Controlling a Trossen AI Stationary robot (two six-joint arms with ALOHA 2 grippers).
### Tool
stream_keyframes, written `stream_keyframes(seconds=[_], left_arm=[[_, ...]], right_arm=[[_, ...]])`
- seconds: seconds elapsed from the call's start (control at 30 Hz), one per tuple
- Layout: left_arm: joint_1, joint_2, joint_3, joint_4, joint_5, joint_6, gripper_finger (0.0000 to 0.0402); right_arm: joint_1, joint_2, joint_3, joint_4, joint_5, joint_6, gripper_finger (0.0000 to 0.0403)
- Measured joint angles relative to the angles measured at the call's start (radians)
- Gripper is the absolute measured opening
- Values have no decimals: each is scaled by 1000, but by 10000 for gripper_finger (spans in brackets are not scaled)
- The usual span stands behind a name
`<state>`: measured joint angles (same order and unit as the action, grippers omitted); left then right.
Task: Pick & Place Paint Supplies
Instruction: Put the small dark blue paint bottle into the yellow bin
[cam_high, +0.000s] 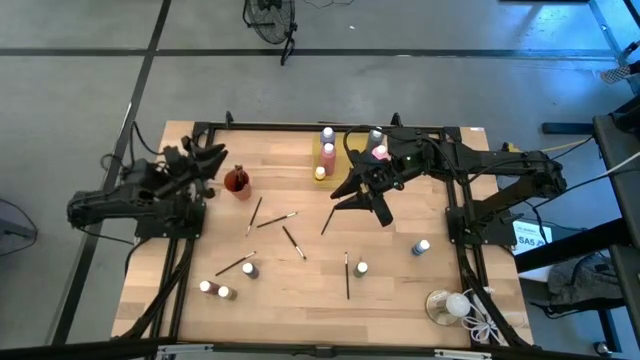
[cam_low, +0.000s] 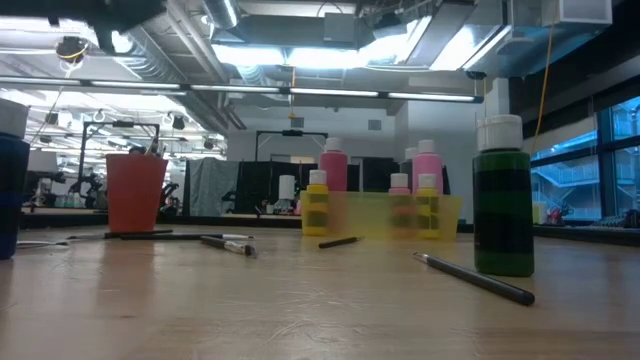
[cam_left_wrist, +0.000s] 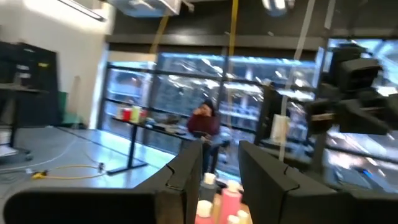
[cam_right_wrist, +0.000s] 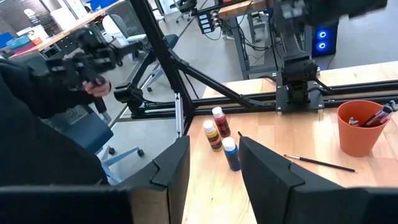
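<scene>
Several white-capped paint bottles (cam_high: 328, 152) stand in a pale yellow tray (cam_low: 395, 215) near the table's far edge. Others stand singly on the wood (cam_high: 361, 269) (cam_high: 421, 246) (cam_high: 248, 269). Thin dark paintbrushes (cam_high: 293, 242) lie flat across the middle, one close to the low camera (cam_low: 475, 275) beside a green bottle (cam_low: 503, 200). My right gripper (cam_high: 366, 207) (cam_right_wrist: 214, 168) hangs open above the table just near of the tray, holding nothing. My left gripper (cam_high: 215, 158) (cam_left_wrist: 221, 168) is open and raised at the far left, beside an orange cup (cam_high: 237, 182).
The orange cup (cam_right_wrist: 360, 127) holds brushes. A clear dish with a white ball and cord (cam_high: 450, 305) sits at the near right corner. Black frame rails (cam_high: 460, 215) run along the left and right sides. People show beyond the table (cam_left_wrist: 202, 121).
</scene>
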<state>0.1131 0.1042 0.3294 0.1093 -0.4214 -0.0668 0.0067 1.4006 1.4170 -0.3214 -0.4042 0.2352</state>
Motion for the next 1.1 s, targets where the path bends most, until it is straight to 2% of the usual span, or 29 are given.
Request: stream_keyframes(seconds=[0.17, 0.33, 0.63, 0.8, 1.1], left_arm=[[-1, 120, 171, -176, 203, -29, 98], [-12, 307, 306, -191, 389, -76, 98], [-174, 594, 597, -256, 489, -17, 98], [-316, 721, 751, -365, 477, -16, 98], [-525, 923, 961, -549, 243, 31, 98]], right_arm=[[4, 0, 0, 5, 0, 0, 140], [18, 0, 0, 4, 0, 11, 140], [53, 0, 0, -2, 0, 34, 140], [67, 0, 0, -3, 1, 64, 140], [106, 0, 0, 8, 2, 64, 140]])
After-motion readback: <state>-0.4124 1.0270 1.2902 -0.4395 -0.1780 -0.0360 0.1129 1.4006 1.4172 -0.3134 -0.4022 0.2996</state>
